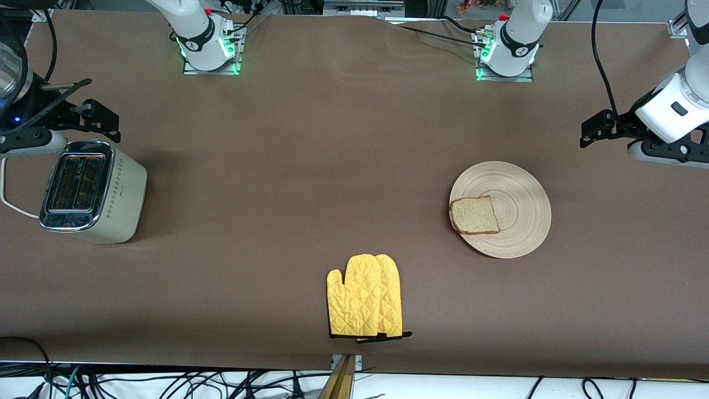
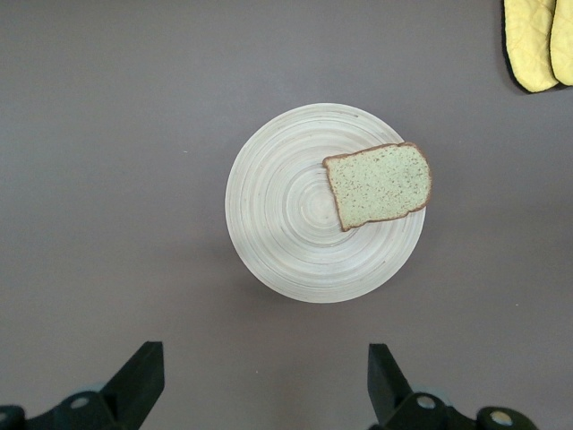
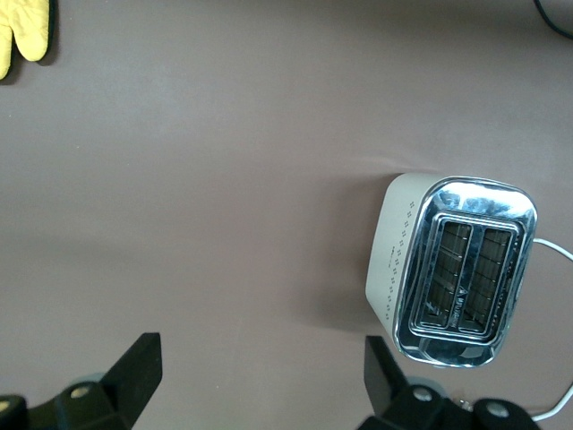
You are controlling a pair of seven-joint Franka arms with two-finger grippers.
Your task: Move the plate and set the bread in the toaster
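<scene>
Yellow oven mitt [image 1: 365,296] lies flat on brown table [image 1: 310,166].

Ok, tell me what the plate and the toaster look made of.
The plate looks like pale turned wood, matte, with concentric ring grooves. The toaster seems to have a cream body, plastic or painted metal, under a shiny chrome-like top that mirrors light.

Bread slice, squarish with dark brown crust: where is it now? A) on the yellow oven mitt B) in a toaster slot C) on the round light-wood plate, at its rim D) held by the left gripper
C: the bread slice lies at the rim of the round light-wood plate, one corner overhanging; both grippers are open and empty.
</scene>
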